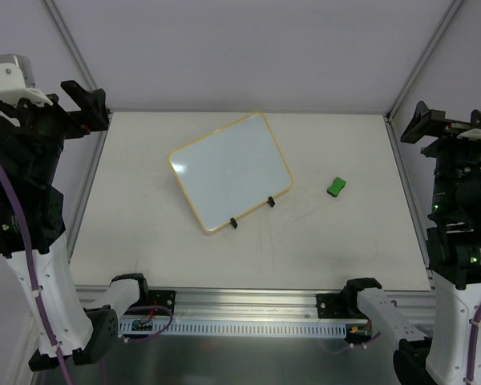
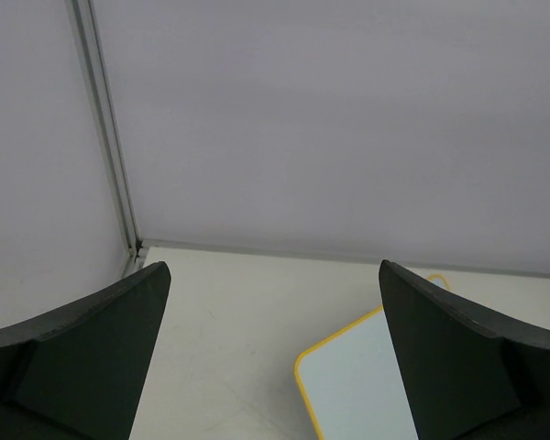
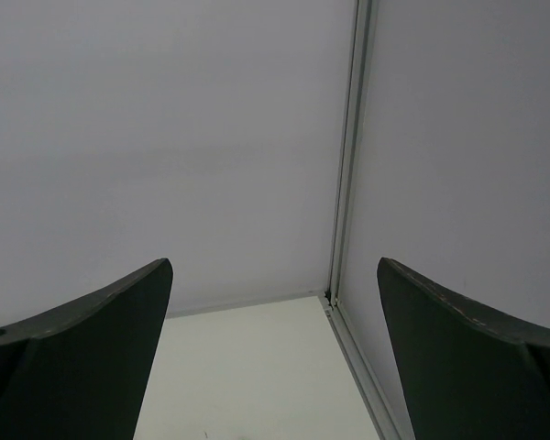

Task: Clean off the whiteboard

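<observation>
The whiteboard (image 1: 231, 170) lies tilted on the table's middle, with a yellow frame, two black feet at its near edge and a blank white face. Its corner also shows in the left wrist view (image 2: 353, 380). A small green eraser block (image 1: 336, 188) lies to its right. My left gripper (image 1: 84, 103) is open and empty, raised over the table's far left corner; in its wrist view (image 2: 275, 357) the jaws stand wide apart. My right gripper (image 1: 433, 122) is open and empty, raised at the far right edge, and in its wrist view (image 3: 275, 357) it faces the back right corner.
Grey enclosure walls with metal corner posts (image 1: 72, 48) surround the table (image 1: 144, 241). An aluminium rail (image 1: 248, 309) with both arm bases runs along the near edge.
</observation>
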### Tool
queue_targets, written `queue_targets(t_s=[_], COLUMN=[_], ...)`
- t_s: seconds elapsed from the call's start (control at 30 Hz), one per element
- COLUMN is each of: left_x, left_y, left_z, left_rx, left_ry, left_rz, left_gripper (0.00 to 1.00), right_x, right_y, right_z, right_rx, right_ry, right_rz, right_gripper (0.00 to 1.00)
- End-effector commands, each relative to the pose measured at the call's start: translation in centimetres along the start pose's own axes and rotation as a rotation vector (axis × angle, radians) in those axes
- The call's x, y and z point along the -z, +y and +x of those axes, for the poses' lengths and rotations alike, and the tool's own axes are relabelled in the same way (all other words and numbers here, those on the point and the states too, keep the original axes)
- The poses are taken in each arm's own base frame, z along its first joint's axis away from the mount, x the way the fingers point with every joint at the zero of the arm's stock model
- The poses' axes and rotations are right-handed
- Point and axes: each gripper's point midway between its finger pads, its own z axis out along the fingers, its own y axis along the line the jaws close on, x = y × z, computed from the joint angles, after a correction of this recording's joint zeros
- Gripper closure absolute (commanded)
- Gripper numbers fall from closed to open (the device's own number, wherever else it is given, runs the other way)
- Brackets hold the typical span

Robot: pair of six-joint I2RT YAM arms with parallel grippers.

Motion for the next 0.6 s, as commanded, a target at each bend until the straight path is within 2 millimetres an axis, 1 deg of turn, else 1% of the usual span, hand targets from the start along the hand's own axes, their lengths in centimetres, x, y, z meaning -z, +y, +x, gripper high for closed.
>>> queue_targets(t_s=[0.0,0.1,0.2,0.33,0.57], left_x=[2.4,3.7,4.7,5.3,5.3], left_y=[-0.6,-0.9,-0.8,-1.1,-0.9], left_z=[-2.2,-3.3,-3.9,-4.3,-4.1], left_rx=[-0.016,-0.027,-0.037,-0.04,-0.044], left_ry=[-0.045,-0.074,-0.09,-0.1,-0.093], left_rz=[0.002,0.006,-0.007,0.001,-0.004], left_gripper=[0.01,0.01,0.01,0.01,0.01], right_x=[0.4,0.6,0.8,0.7,0.4], right_y=[0.3,0.4,0.5,0.8,1.2], right_z=[-1.1,-1.6,-1.9,-1.8,-1.9], right_rx=[0.017,0.017,0.013,0.013,0.018], right_ry=[-0.031,-0.043,-0.051,-0.048,-0.049], right_rz=[-0.032,-0.037,-0.048,-0.061,-0.075], right_gripper=[0.01,0.01,0.01,0.01,0.01])
